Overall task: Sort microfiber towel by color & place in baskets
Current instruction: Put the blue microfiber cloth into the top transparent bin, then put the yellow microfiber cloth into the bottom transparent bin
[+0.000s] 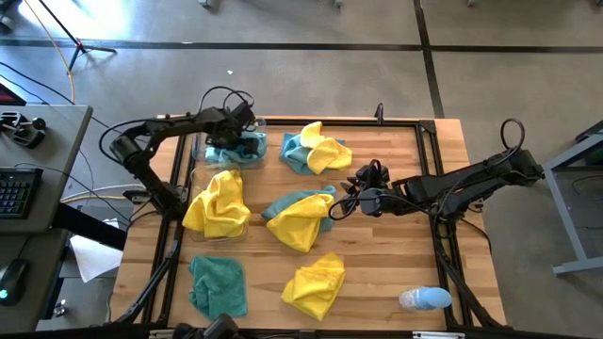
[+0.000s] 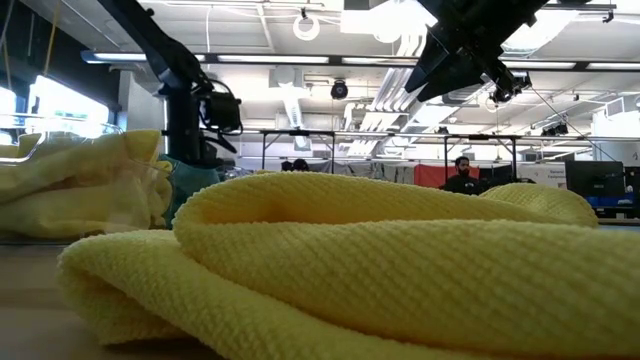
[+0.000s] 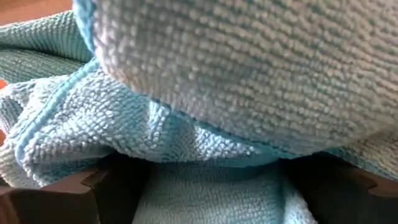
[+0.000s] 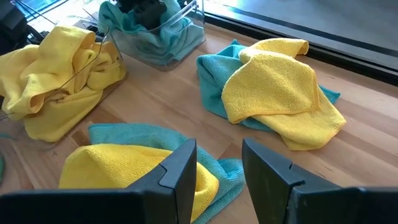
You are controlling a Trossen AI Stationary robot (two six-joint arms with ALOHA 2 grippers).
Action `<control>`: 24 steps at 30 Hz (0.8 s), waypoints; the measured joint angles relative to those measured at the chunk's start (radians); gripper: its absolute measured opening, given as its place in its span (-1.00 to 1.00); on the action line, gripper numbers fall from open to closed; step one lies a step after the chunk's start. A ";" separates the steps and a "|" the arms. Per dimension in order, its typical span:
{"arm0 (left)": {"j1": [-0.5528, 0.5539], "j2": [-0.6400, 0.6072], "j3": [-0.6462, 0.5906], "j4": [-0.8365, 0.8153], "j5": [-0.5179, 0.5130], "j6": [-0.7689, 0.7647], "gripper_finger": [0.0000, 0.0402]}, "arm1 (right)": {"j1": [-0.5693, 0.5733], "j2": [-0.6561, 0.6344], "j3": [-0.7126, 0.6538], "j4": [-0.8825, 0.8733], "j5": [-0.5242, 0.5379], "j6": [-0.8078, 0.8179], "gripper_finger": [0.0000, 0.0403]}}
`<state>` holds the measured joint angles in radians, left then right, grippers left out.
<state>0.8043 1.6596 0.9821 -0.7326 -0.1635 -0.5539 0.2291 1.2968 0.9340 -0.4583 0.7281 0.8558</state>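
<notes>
Left gripper (image 1: pixel 247 143) in teal basket (image 1: pixel 209 151); right gripper (image 1: pixel 337 205) at towel (image 1: pixel 300 218) edge

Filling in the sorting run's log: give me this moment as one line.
left gripper: open, down in teal basket | right gripper: open, empty, above teal-and-yellow towel pile | loose towels remain on table

My left gripper (image 1: pixel 247 141) is sitting inside the far basket (image 1: pixel 203 143) where teal towels (image 3: pixel 205 93) are hiding my fingertips, a yellow towel (image 2: pixel 380 260) is blocking most of the low view, and the bottom edge is cutting off my right fingers (image 4: pixel 180 171).
</notes>
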 joint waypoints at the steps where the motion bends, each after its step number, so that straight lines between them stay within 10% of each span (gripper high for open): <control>1: 0.001 -0.012 0.000 -0.001 0.001 0.001 0.72 | 0.000 0.000 0.000 0.000 0.000 -0.001 -0.38; 17: -0.039 -0.435 0.021 -0.065 -0.050 -0.072 0.72 | 0.000 0.000 0.000 -0.022 -0.003 -0.027 -0.38; 24: -0.233 -0.533 0.022 -0.059 -0.076 -0.171 0.72 | 0.000 0.000 0.000 -0.040 -0.003 -0.069 -0.38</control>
<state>0.5710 1.1268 1.0042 -0.7920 -0.2392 -0.7248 0.2287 1.2968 0.9340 -0.4988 0.7254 0.7864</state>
